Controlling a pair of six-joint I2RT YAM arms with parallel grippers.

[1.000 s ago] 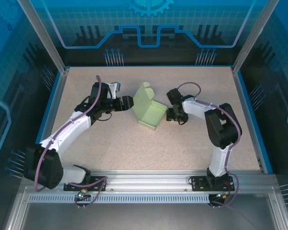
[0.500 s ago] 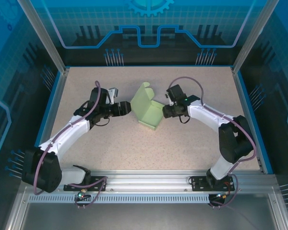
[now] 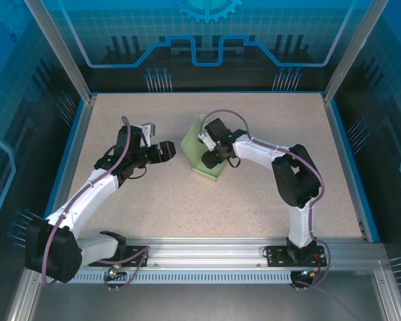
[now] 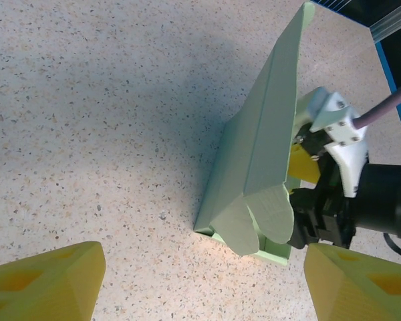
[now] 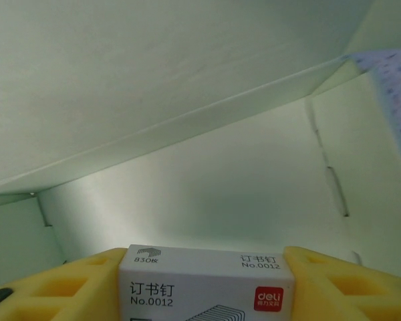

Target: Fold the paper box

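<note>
- Paper box (image 3: 192, 142) of pale green card sits near the middle of the speckled table (image 3: 267, 207), between my 2 claws. It is partly folded: 1 broad panel stands tilted on its left side, and the low tray part lies flat on the table to the right of that panel.
- My left claw (image 3: 167, 152) is spread wide and grips nothing. It hangs over bare table just left of the box, apart from it.
- From my left wrist, my yellow fingers (image 4: 47, 287) sit at the 2 lower corners of the view. The tilted panel and a rounded flap at its near end lie beyond the gap between them.
- My right claw (image 3: 208, 160) reaches into the box from the right, over the tray and behind the raised panel.
- My right claw is pressed onto a small white staple box (image 5: 207, 284), pinched between my yellow fingers (image 5: 334, 284). Its face carries Chinese characters, "No.0012" and a red brand mark.
- From my right wrist, the pale green inner walls of the box close in on all sides, with creases meeting at the corners and a thin slit in the right wall.
- I cannot tell whether the staple box touches the floor of the tray.
</note>
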